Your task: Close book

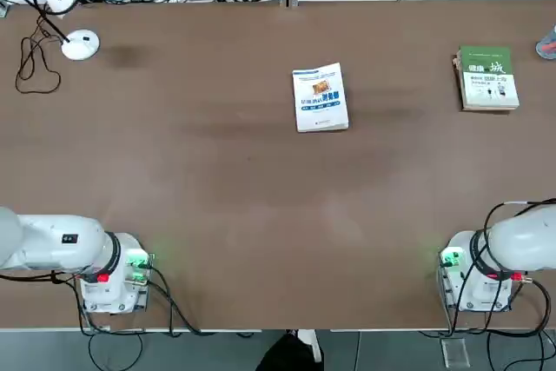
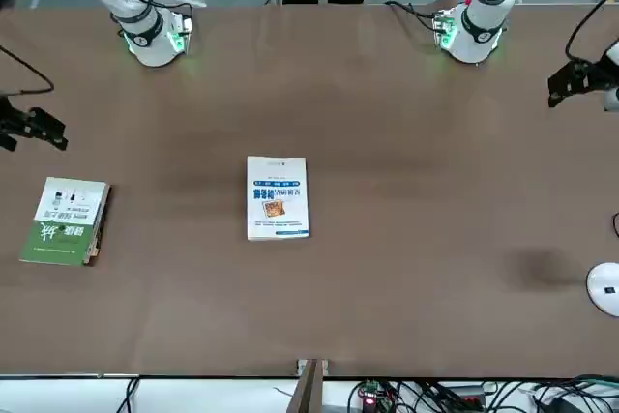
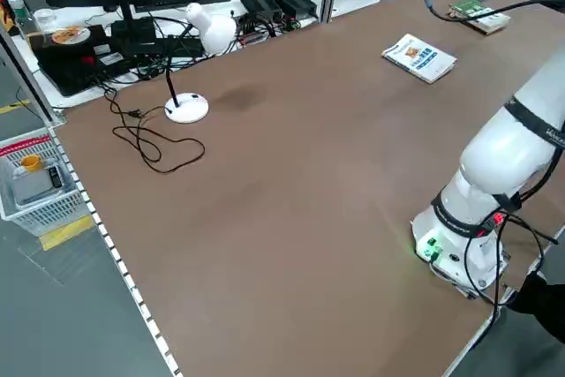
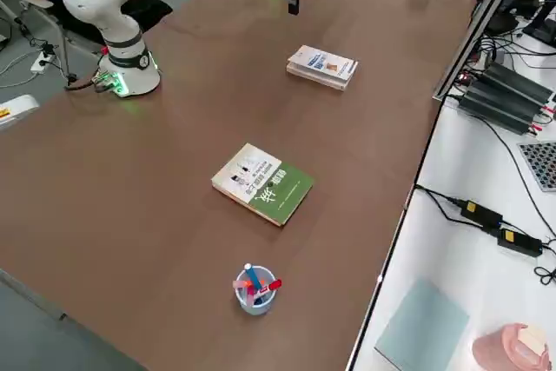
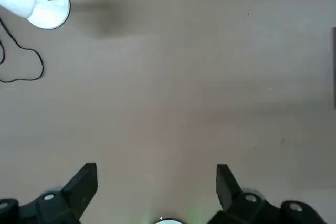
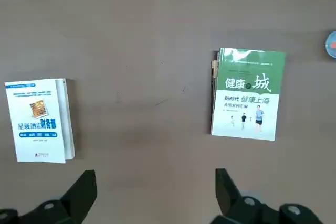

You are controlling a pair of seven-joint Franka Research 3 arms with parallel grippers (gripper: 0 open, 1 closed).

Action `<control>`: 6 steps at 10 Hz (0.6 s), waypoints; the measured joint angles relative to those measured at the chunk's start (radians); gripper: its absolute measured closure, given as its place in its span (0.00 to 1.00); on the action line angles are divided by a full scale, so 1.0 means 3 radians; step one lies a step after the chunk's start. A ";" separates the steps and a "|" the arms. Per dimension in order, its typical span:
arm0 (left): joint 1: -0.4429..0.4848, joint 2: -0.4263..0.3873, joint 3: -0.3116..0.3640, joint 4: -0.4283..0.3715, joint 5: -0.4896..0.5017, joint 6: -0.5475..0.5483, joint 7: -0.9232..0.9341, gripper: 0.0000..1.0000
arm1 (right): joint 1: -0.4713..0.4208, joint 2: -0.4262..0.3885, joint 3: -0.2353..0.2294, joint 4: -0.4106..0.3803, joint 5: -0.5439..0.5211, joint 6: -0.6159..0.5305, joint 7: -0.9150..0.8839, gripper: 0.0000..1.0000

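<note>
The book (image 1: 321, 97) lies flat and shut in the middle of the table's far half, its white cover with blue bands and a small orange picture facing up; it also shows in the front view (image 2: 278, 197) and the right wrist view (image 6: 39, 120). Both arms are raised high above the table, well clear of it. My right gripper (image 6: 155, 187) is open with nothing between its fingers, looking down on both books. My left gripper (image 5: 156, 182) is open and empty over bare table near the lamp.
A green-and-white covered book (image 1: 488, 78) lies shut at the far right. A white desk lamp (image 1: 80, 44) with a looping black cable stands at the far left. A cup of pens (image 4: 254, 288) sits at the right edge. Cables and boxes line the far side.
</note>
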 joint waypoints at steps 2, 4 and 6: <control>0.0000 -0.0163 0.0002 -0.0142 0.0000 -0.0002 0.0001 0.00 | -0.0003 -0.0029 -0.0005 0.0015 0.0000 -0.0022 0.0008 0.00; 0.0002 -0.0280 0.0012 -0.0265 -0.0001 -0.0021 0.0001 0.00 | -0.0003 -0.0027 -0.0005 0.0015 0.0000 -0.0023 0.0018 0.00; 0.0051 -0.0345 0.0026 -0.0343 -0.0024 -0.0023 0.0001 0.00 | -0.0003 -0.0027 -0.0007 0.0015 0.0000 -0.0032 0.0025 0.00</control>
